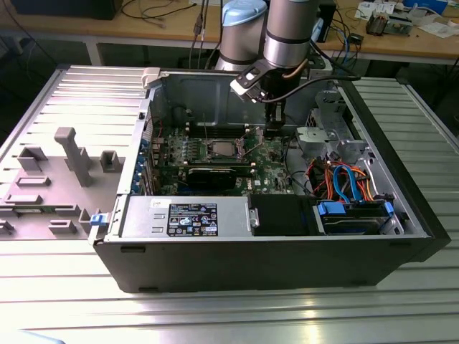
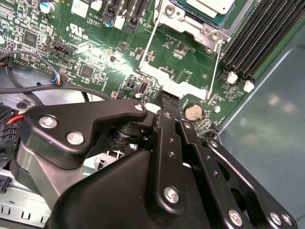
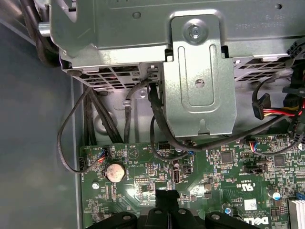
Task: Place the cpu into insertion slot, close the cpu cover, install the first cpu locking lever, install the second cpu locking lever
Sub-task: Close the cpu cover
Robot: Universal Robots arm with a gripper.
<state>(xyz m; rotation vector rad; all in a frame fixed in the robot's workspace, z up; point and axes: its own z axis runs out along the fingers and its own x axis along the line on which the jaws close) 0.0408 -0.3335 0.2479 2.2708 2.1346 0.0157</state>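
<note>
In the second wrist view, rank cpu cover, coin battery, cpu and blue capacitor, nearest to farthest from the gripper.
1. cpu cover, folded open, right at the tip of the gripper.
2. coin battery, beside the tip, on the board.
3. cpu, in the insertion slot beyond the cover.
4. blue capacitor, far across the board.

The arm (image 1: 290, 29) is wearing smooth silver-grey tube casing, with a pale blue cap (image 1: 240, 14) sitting on the joint behind it. A black cable (image 1: 323, 80) is trailing off its wrist, beside a small pale camera block (image 1: 247, 80). In the second wrist view the hand (image 2: 164, 102) is showing matte black linkage bars (image 2: 167, 157) — rounded, faintly glossy at the edges — and silver screws (image 2: 171, 194) are dotting each pivot.
</note>
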